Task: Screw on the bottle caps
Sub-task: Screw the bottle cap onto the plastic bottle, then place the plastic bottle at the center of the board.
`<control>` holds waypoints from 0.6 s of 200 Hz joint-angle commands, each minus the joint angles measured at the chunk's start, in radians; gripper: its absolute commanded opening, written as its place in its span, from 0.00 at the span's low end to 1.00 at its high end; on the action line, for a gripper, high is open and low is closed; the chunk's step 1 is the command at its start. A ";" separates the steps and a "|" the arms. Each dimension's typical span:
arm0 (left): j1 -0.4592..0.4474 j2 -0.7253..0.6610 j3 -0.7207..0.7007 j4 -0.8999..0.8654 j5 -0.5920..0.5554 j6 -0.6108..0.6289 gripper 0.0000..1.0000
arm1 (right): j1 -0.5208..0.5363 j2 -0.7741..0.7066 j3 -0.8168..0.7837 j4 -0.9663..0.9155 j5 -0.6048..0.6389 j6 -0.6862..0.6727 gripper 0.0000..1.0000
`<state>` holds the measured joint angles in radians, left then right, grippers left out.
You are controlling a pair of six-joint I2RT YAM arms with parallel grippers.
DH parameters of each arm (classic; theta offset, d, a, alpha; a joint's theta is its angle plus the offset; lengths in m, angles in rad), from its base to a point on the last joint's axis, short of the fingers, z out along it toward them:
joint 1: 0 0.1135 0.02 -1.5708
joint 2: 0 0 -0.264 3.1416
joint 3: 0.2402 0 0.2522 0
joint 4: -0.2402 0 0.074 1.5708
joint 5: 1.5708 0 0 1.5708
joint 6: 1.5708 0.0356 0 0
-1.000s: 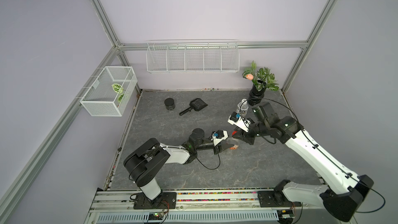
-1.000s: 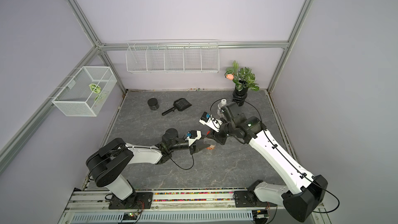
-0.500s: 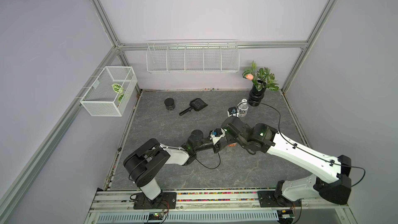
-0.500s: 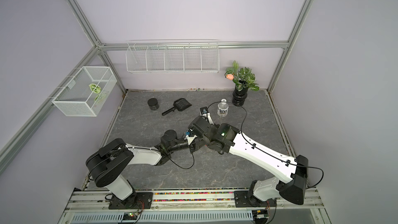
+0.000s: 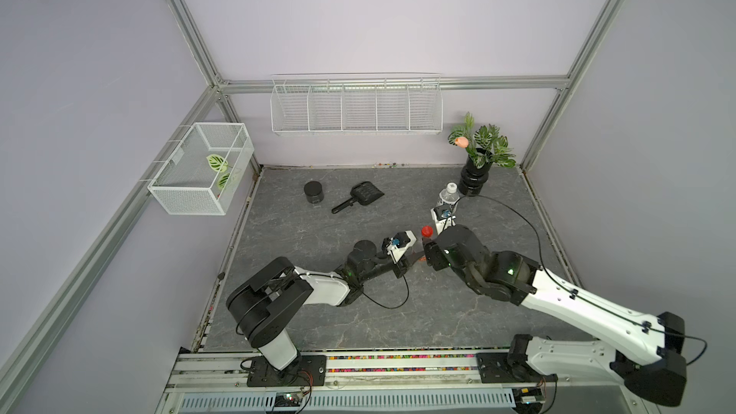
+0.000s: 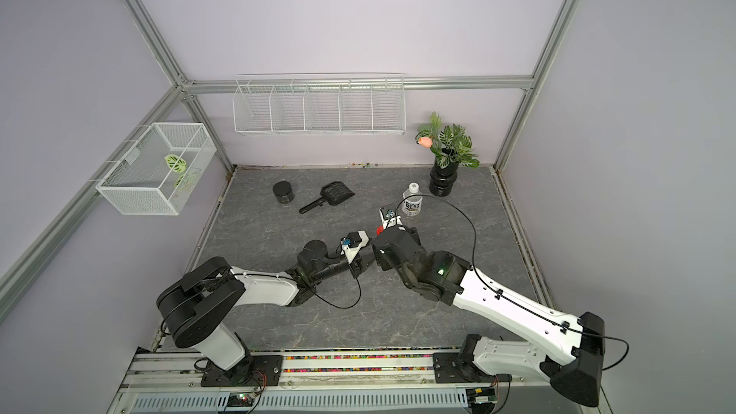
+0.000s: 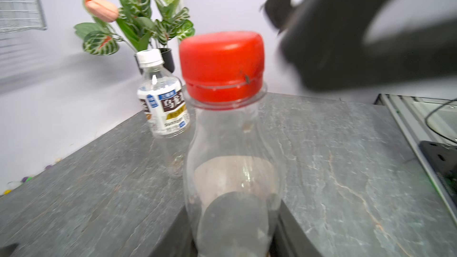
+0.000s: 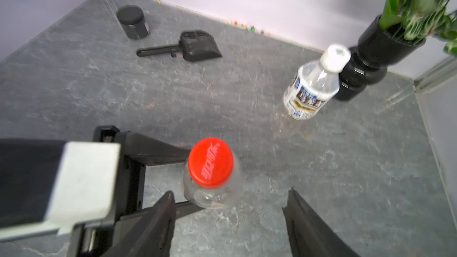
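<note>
Your left hand (image 8: 190, 181) is lying low, squeezing the tall bottle (image 7: 232, 159). Your right hand (image 8: 227, 218) is hanging wide open, just above it. The red cap (image 8: 210, 161) is sitting on the bottle's neck.

Left arm (image 5: 318, 292) and right arm (image 5: 577, 308): white shells, black joints, green lights (image 5: 509, 271). Black cable (image 5: 533, 229) to each white wrist camera (image 5: 399, 246); right pincer (image 8: 231, 190) black.

Tall bottle (image 7: 232, 144) base cropped; black vase (image 7: 168, 58) largely hidden.
</note>
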<state>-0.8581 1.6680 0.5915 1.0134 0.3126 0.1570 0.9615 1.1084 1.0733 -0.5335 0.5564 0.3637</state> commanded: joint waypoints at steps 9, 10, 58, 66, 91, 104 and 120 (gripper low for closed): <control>0.035 0.072 0.040 -0.015 -0.051 -0.024 0.44 | -0.096 -0.113 -0.053 0.160 -0.137 -0.114 0.78; 0.036 0.074 0.042 -0.014 -0.050 -0.025 0.44 | -0.099 -0.117 -0.057 0.164 -0.139 -0.116 0.78; 0.073 0.149 0.091 0.054 0.036 -0.017 0.45 | -0.243 -0.274 -0.217 0.192 -0.171 -0.157 0.80; 0.074 0.157 0.092 0.068 0.051 -0.012 0.46 | -0.257 -0.292 -0.221 0.179 -0.166 -0.156 0.80; 0.075 0.168 0.093 0.078 0.098 -0.004 0.54 | -0.273 -0.320 -0.222 0.146 -0.144 -0.185 0.80; 0.075 0.169 0.085 0.099 0.109 -0.004 0.60 | -0.277 -0.327 -0.222 0.134 -0.126 -0.199 0.80; 0.074 0.165 0.080 0.113 0.102 -0.003 0.64 | -0.281 -0.332 -0.225 0.128 -0.113 -0.213 0.80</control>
<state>-0.7853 1.8114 0.6807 1.1294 0.3824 0.1463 0.6910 0.7921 0.8577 -0.3882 0.4187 0.1928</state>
